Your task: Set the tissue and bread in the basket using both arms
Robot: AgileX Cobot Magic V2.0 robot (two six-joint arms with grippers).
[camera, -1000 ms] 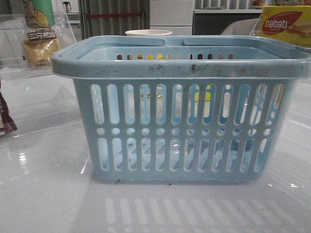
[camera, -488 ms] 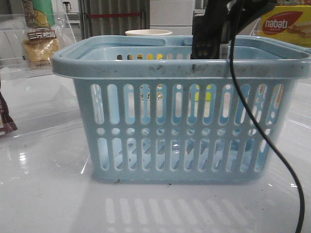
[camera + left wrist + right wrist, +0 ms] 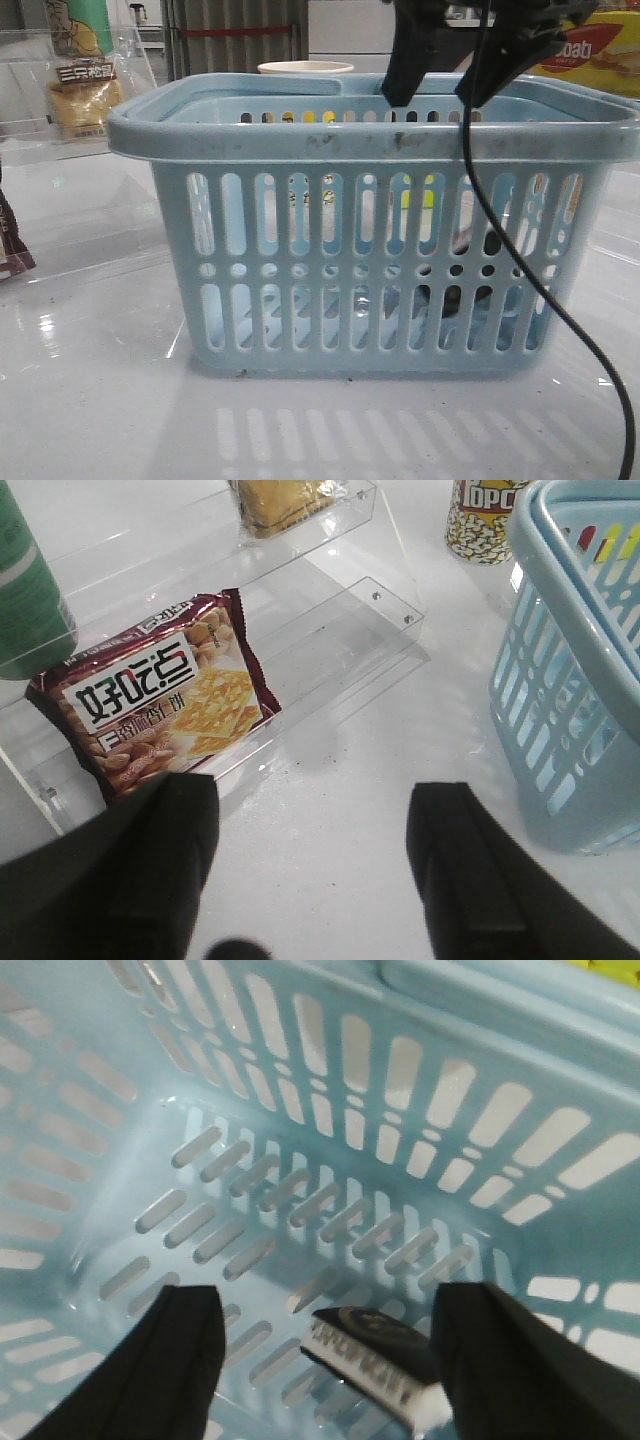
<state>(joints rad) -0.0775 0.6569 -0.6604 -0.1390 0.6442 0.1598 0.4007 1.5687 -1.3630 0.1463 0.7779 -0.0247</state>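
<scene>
Tissue [image 3: 372, 1358] lies inside basket [image 3: 300, 1160]

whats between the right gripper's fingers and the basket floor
The tissue, a dark packet in the right wrist view between the open right gripper and the slotted floor of the basket.

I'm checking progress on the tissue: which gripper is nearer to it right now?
The right gripper: it hangs open over the basket, the tissue lying inside below its fingers. The left gripper is outside the basket, over the table beside it.
</scene>
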